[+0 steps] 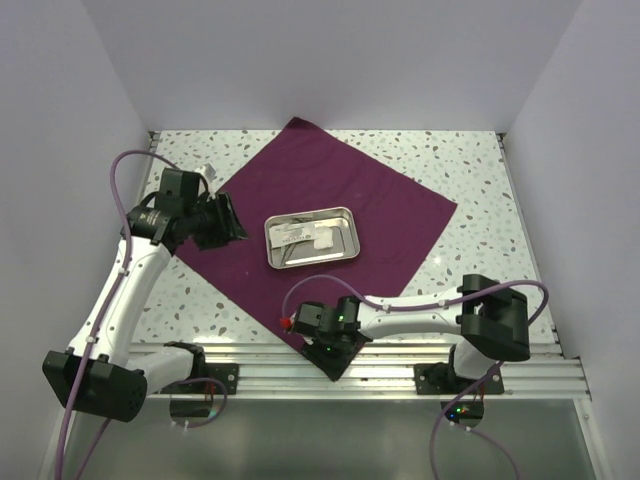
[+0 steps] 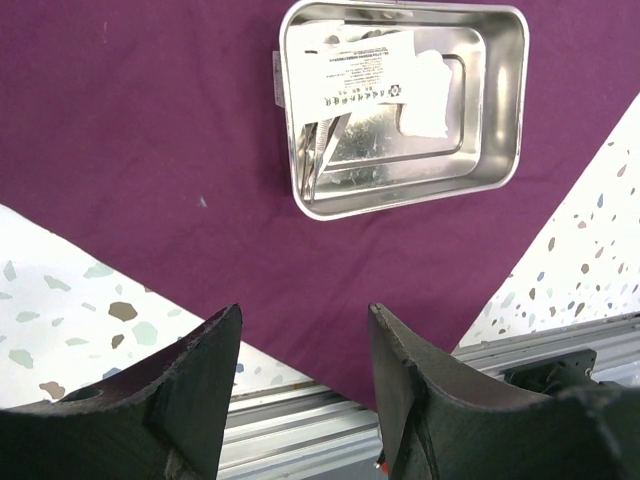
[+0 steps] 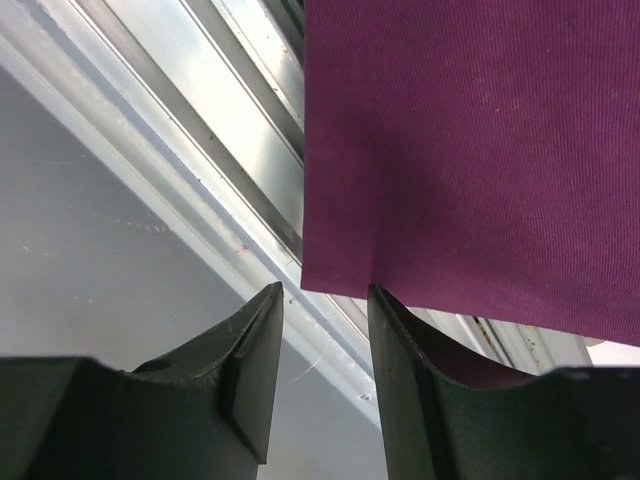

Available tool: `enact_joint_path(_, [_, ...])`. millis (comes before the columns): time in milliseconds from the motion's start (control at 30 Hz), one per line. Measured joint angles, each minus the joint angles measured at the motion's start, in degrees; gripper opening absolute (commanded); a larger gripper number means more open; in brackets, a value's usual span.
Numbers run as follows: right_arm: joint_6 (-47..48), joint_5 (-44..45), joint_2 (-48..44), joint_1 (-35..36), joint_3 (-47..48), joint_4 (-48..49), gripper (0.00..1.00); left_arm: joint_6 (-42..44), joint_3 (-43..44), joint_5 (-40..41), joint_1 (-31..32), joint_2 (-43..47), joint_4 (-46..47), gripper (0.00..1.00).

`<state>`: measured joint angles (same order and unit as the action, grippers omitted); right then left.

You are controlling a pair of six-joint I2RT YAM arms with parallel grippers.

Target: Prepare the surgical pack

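Observation:
The deep-maroon cloth (image 1: 340, 190) lies flat as a diamond on the speckled table. The shiny steel tray (image 1: 350, 222) sits at its middle. In the left wrist view the tray (image 2: 505, 150) holds a printed white packet (image 2: 350, 75), a white pad (image 2: 425, 105) and thin metal tweezers (image 2: 315, 150). My left gripper (image 1: 232, 222) is open and empty above the cloth's left edge (image 2: 300, 250). My right gripper (image 1: 335, 355) is open at the cloth's near corner (image 3: 330, 270), which hangs over the rail. The corner's edge touches one fingertip (image 3: 378, 295), with the jaws (image 3: 325, 295) not closed on it.
An aluminium rail (image 1: 400, 365) runs along the table's near edge, also seen in the right wrist view (image 3: 230, 120). Grey floor (image 3: 100, 250) lies below it. White walls close in the left, back and right sides. Speckled tabletop (image 1: 480, 200) shows right of the cloth.

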<state>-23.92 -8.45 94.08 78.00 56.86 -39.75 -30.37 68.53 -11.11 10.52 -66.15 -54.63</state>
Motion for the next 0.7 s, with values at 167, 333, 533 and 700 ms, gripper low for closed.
enact_joint_path(167, [0.55,0.42,0.96,0.00,0.00,0.81,0.45,-0.09,-0.04,-0.26,0.00,0.02,-0.09,0.57])
enact_joint_path(333, [0.68,1.05,2.86,0.00,0.02,1.66,0.45,-0.07,-0.04,-0.31,0.00,0.00,-0.09,0.57])
enact_joint_path(533, [0.68,1.86,2.93,0.11,0.00,1.57,0.38,-0.07,-0.04,-0.42,0.00,0.00,-0.09,0.57])
enact_joint_path(700, [0.87,4.37,2.93,0.09,0.00,0.94,0.17,-0.07,-0.26,-0.46,0.00,0.00,-0.07,0.57])
